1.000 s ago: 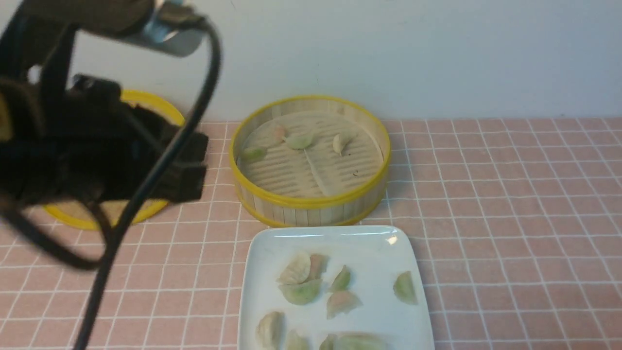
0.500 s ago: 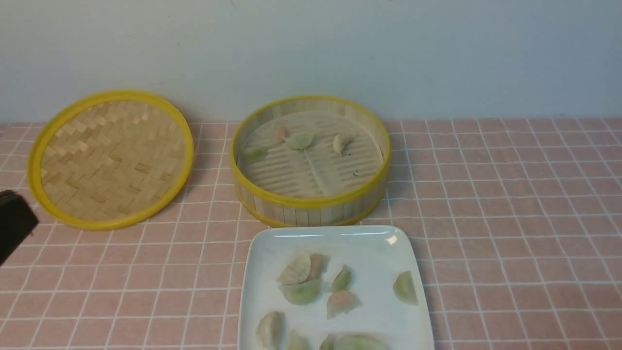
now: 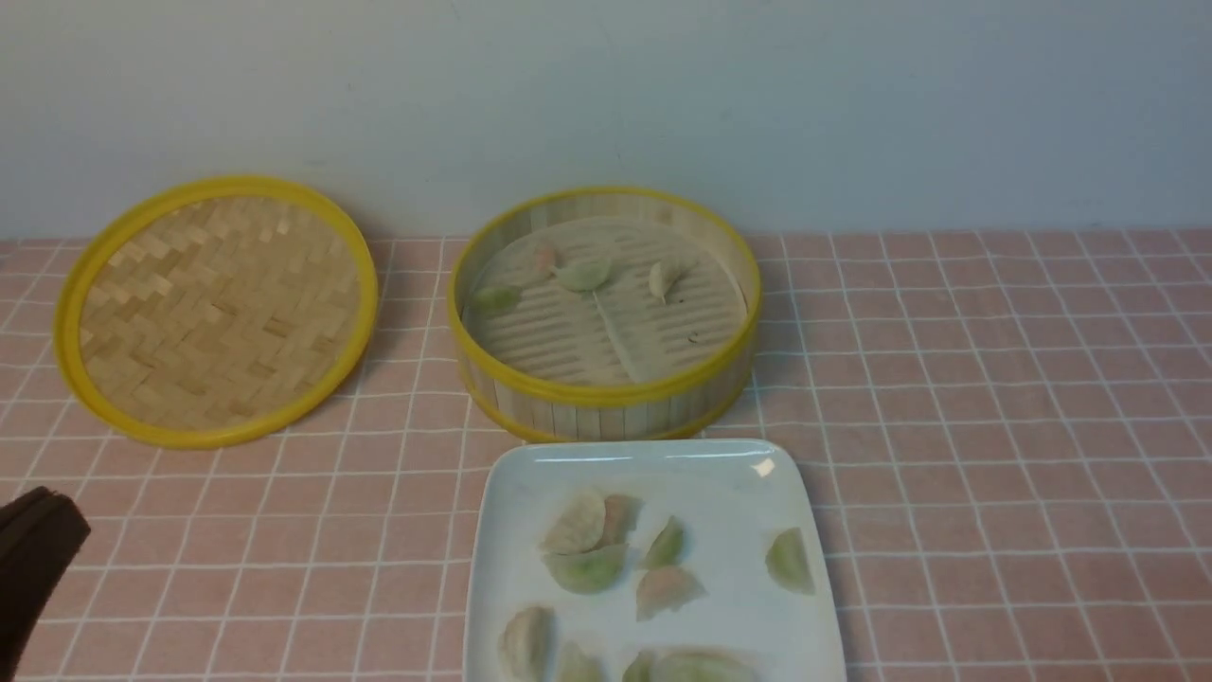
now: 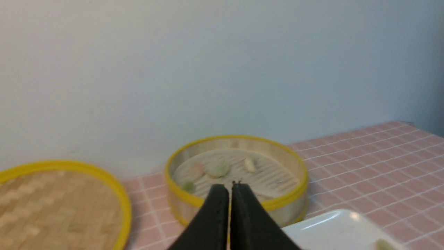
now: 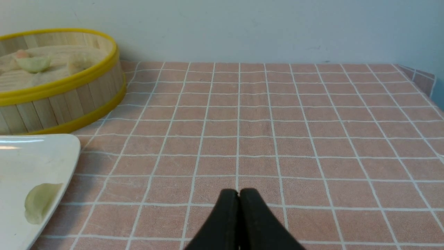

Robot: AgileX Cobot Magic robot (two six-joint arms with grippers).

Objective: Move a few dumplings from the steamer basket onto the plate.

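Both claws, left (image 4: 229, 189) and right (image 5: 239, 194), appear pressed closed, gripping nothing.

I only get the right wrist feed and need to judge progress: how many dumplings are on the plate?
Observer: The front view shows at least eight dumplings on the plate; the nearest ones are cut off by the frame.
Operator: And in the steamer basket?
Observer: Four lie in the steamer basket, all in its far half.
Operator: Where is the left hand?
Observer: The left hand is shut on nothing, high at the near left, apart from the basket.
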